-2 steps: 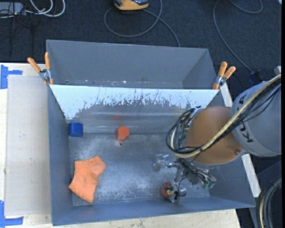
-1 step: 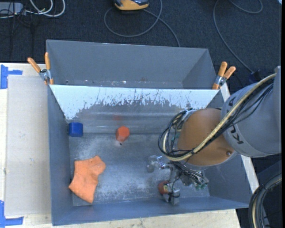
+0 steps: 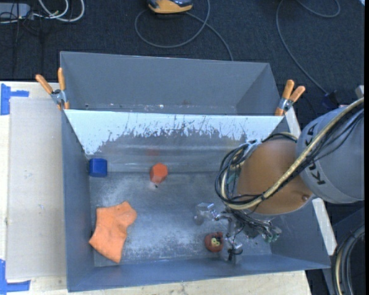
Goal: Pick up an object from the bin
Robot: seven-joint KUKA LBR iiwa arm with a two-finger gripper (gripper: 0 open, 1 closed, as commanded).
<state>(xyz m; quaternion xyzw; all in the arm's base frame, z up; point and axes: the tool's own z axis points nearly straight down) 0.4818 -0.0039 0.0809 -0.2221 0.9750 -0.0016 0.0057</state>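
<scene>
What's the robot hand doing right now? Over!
Gripper low, front right of bin. Small dark red round thing just beside it. Orange cloth far left, not in the way.

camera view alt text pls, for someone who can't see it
The arm's end effector is down in the lower right corner of a grey bin, right beside a small dark red ball. An orange cloth lies at the lower left, with a blue block and a small orange piece nearer the far wall.
</scene>
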